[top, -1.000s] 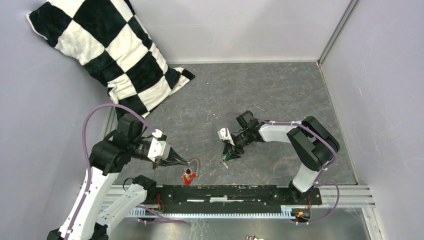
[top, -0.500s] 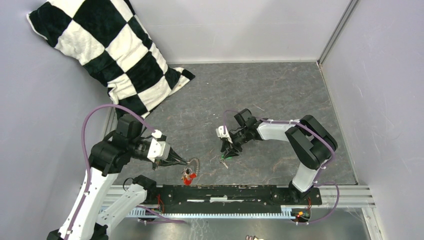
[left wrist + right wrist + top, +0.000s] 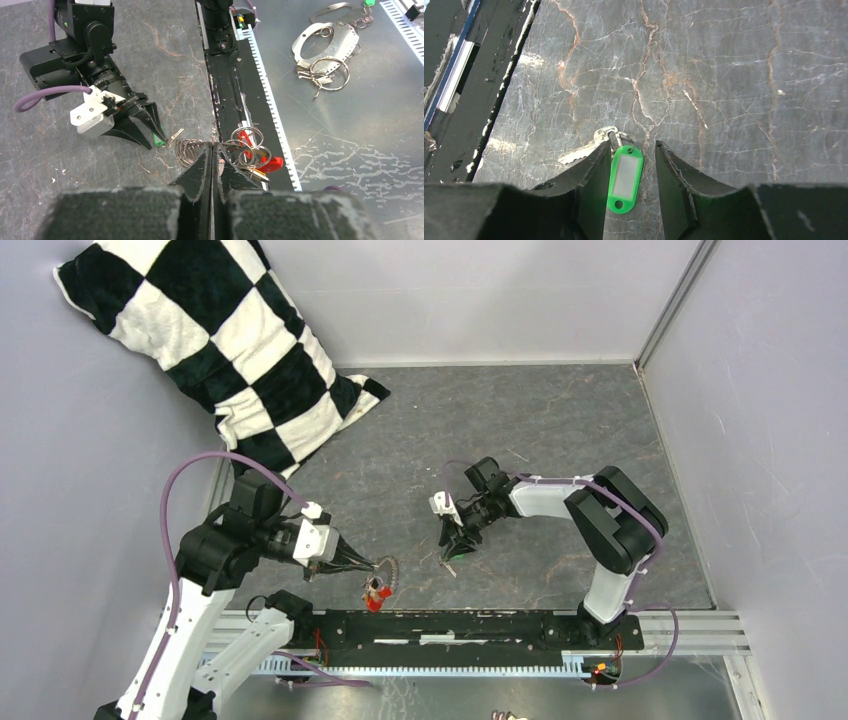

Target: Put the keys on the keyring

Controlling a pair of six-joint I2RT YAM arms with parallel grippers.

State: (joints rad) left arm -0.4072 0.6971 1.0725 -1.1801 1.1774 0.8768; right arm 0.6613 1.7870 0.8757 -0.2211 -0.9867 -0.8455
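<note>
Left gripper (image 3: 212,148): fingers pressed together, pinching the thin silver-grey coiled wire keyring (image 3: 188,150), with its small red strap (image 3: 270,163) above the black base rail (image 3: 250,100).

Right gripper (image 3: 633,146): jaws apart, straddling the glossy green plastic-headed key (image 3: 625,177). It lies flat on the veined grey stone-look tabletop (image 3: 724,75), just beside my left finger.

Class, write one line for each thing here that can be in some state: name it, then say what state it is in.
left pincer: shut on the keyring.
right pincer: open, straddling the green key.
keyring: pinched at its wire coil.
green key: flat on the table, not gripped, not on the keyring.
checkered pillow: propped against the left wall.
</note>
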